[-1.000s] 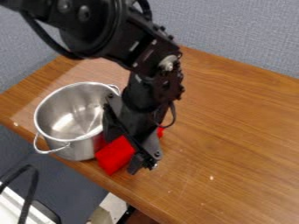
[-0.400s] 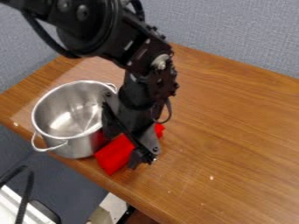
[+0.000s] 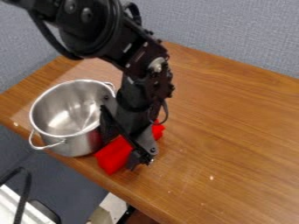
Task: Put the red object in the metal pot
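Observation:
The red object [image 3: 114, 155] lies on the wooden table [image 3: 222, 131], just right of the metal pot [image 3: 66, 116]; its near end sticks out toward the front edge and a small red bit shows at the far side of the arm. My black gripper [image 3: 132, 143] points steeply down right over the red object, its fingers standing wide on either side of the bar. Whether they touch the bar is hidden by the arm. The shiny pot stands upright with nothing showing inside.
The table's front edge runs close below the red object. Grey wall stands behind the table. A dark cable and a white thing [image 3: 26, 206] sit below the table at the lower left.

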